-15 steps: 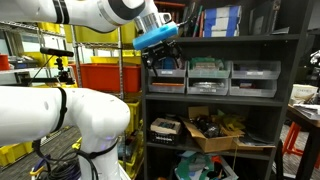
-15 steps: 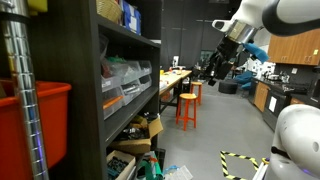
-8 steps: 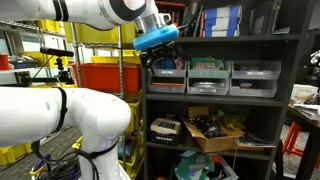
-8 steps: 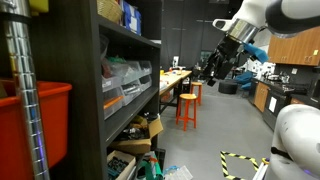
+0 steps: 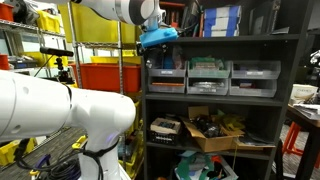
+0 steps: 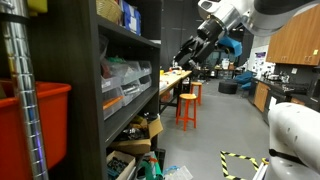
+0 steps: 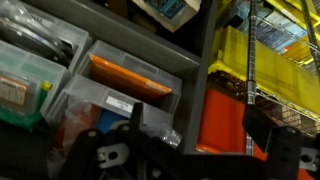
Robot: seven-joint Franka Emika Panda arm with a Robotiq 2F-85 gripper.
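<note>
My gripper [image 5: 160, 52] hangs in front of the dark shelf unit [image 5: 222, 40], just above the leftmost clear bin [image 5: 167, 77] of the middle row. In an exterior view the gripper [image 6: 193, 55] is high up, out from the shelf front. In the wrist view the gripper [image 7: 205, 125] comes in from the bottom. Its two dark fingers [image 7: 272, 125] stand wide apart with nothing between them. Behind the gap are the shelf upright [image 7: 207, 60] and a red-orange tote [image 7: 225, 115]. A clear bin with orange contents [image 7: 128, 80] lies just to the left.
Two more clear bins [image 5: 254, 77] sit in the same row. A cardboard box [image 5: 212, 128] of parts is on the lower shelf. Yellow and red totes [image 5: 100, 75] fill a wire rack beside the unit. An orange stool [image 6: 187, 108] and a workbench [image 6: 172, 78] stand across the aisle.
The arm has risen and swung toward the shelf. The gripper now sits higher and closer to the shelf front than half a second ago.
</note>
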